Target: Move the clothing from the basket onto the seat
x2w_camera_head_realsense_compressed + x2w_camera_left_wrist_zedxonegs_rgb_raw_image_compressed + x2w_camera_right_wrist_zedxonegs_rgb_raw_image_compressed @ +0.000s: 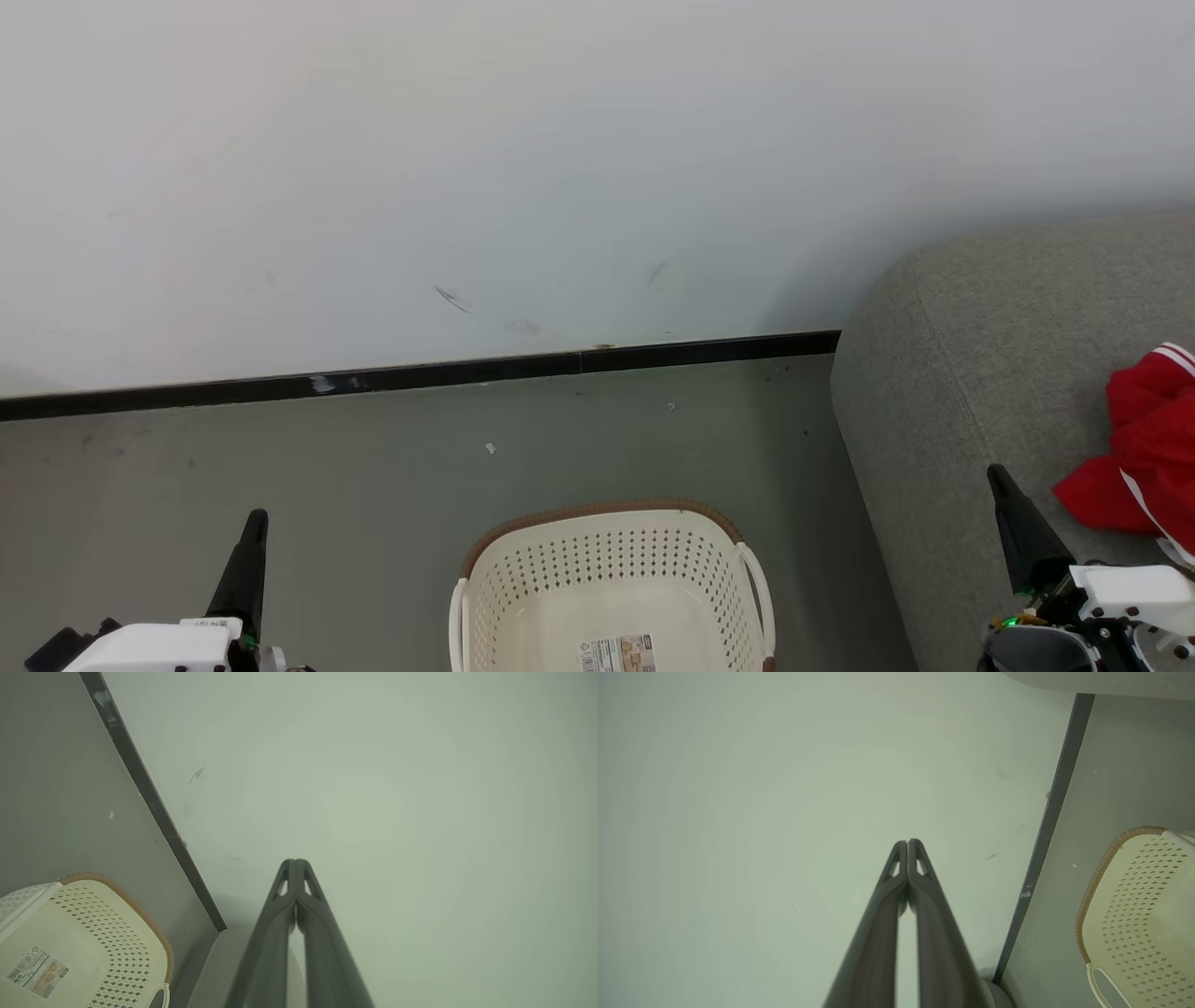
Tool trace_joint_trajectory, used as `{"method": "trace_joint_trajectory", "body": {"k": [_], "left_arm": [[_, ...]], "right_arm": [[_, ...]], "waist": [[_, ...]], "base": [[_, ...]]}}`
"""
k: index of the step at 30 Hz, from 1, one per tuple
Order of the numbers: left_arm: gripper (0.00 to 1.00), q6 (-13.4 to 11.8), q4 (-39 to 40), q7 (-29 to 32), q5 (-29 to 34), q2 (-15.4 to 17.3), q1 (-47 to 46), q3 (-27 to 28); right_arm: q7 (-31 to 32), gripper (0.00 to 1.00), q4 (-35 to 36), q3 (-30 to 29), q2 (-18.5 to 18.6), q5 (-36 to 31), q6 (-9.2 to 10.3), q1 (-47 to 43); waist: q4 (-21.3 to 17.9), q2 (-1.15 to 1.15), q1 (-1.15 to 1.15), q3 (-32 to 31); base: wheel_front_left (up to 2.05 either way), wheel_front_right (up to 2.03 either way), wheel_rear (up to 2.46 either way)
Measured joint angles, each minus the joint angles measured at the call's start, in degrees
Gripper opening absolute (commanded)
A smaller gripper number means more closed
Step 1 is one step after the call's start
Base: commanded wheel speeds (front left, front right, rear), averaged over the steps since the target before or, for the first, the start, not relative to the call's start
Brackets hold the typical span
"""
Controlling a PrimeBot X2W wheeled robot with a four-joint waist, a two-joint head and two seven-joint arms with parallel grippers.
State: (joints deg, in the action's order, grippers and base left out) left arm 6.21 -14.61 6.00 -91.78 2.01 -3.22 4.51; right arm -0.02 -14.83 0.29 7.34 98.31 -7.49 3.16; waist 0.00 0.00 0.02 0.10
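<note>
The oval cream-white plastic laundry basket point(607, 560) stands on the smooth grey-green floor point(280, 467). Its walls are pierced with rows of small holes, a brown woven-look band runs round the rim, and a paper label point(616, 653) sits on its smooth bottom. Just beside it, on the robot's right, is the large grey fabric-upholstered seat point(952, 373), coarse-woven with a rounded corner. The bright red soft clothing point(1148, 448) lies crumpled on the seat (white stripes show along a fold), well apart from the basket. The left gripper point(256, 519) points up over the floor left of the basket, its two long dark fingers clenched tip to tip. The right gripper point(999, 476), likewise clenched, stands before the seat, near the red heap but apart from it.
</note>
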Motion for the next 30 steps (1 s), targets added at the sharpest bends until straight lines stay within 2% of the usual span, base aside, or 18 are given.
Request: {"method": "trace_joint_trajectory", "body": {"k": [30], "left_arm": [[0.00,0.07,-0.52,0.04,0.00,0.00,-0.01,0.05]], "right_arm": [[0.02,0.00,-0.14,-0.43,-0.01,-0.01,0.00,0.02]], "waist": [[0.00,0.00,-0.01,-0.01]], "base": [[0.00,0.00,0.00]]}}
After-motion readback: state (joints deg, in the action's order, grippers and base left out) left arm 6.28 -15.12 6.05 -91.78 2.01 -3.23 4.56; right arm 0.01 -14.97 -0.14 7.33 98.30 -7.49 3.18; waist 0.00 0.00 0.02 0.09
